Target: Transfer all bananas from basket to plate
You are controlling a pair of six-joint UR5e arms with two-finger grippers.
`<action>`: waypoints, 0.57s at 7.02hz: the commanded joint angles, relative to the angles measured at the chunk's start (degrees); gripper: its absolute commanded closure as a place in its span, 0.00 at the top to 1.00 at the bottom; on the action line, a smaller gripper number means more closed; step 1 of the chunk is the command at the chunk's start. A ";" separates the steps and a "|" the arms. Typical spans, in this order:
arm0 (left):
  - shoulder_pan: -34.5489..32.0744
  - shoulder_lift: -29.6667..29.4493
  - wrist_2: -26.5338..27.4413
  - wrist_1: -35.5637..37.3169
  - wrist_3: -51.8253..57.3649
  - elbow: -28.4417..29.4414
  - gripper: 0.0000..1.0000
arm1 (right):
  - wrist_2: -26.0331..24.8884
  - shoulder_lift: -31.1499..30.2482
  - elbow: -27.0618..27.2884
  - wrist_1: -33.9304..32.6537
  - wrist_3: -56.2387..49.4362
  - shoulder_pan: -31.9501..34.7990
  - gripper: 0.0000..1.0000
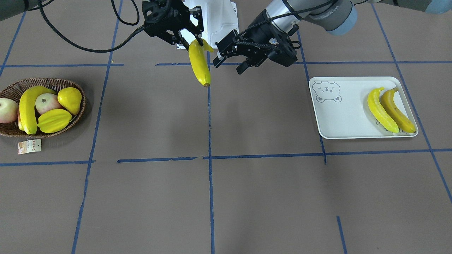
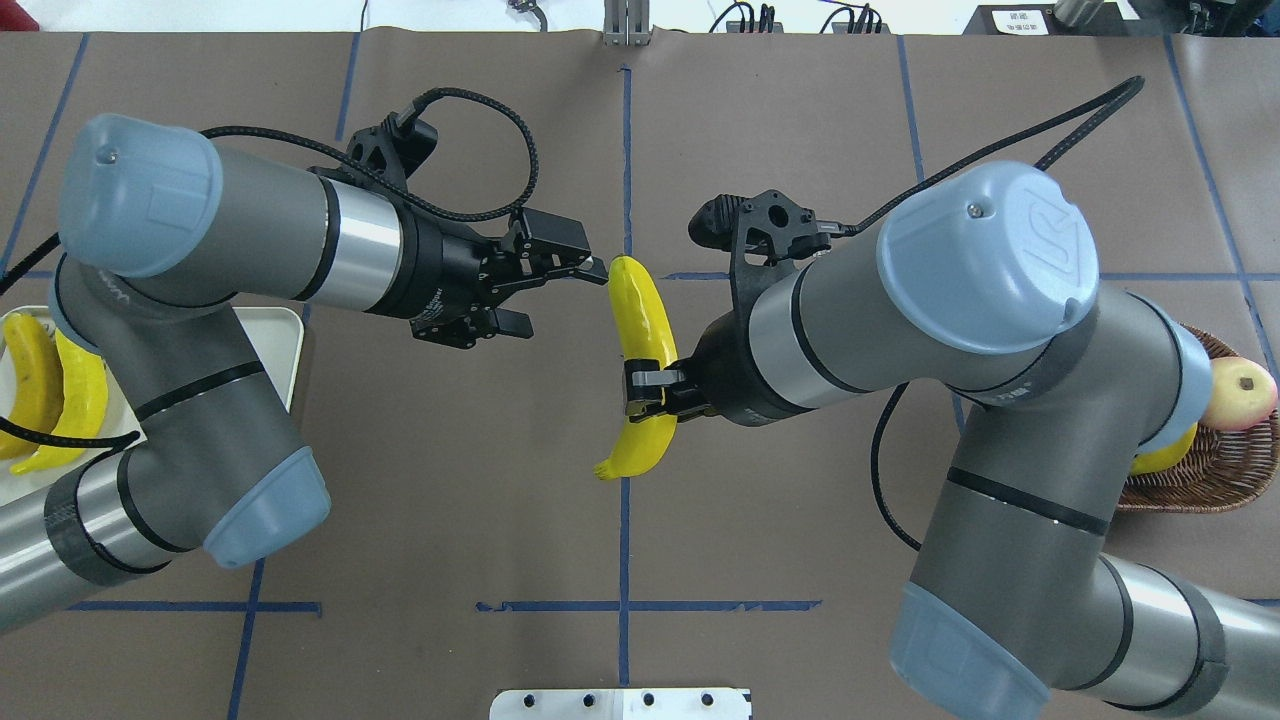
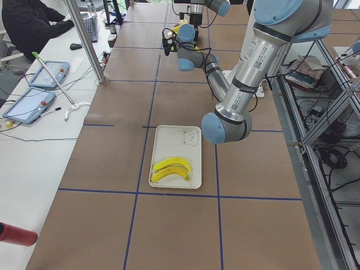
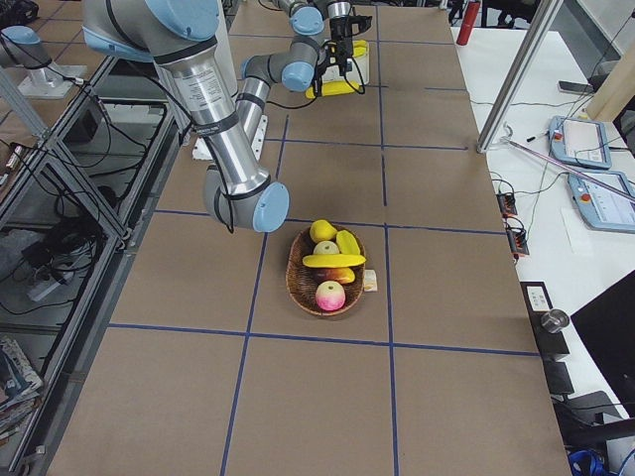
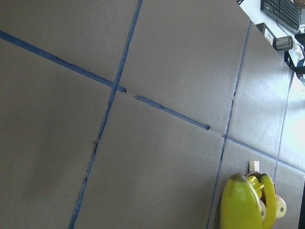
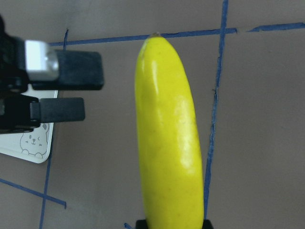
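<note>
Right hand (image 2: 648, 390): clamped on the held banana (image 1: 199, 63) above the tabletop (image 1: 247, 194), well apart from the plate (image 1: 339, 120).
Left hand (image 2: 558, 298): fingers spread, between plate and held banana.
Plated bananas (image 1: 381, 110): two, on the plate.
Fourth banana (image 1: 27, 109): in the basket (image 1: 46, 82).

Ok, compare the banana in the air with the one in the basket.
The held banana is in mid-air, clamped by the right end effector; the basket banana lies ungripped in the basket. The held banana touches no fruit; the basket banana lies among other fruit. Both are yellow and curved.
</note>
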 commanded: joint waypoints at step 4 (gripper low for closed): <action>4.86 -2.72 4.20 -0.17 0.03 1.56 0.98 | -0.80 0.40 0.23 0.36 0.53 -0.89 0.01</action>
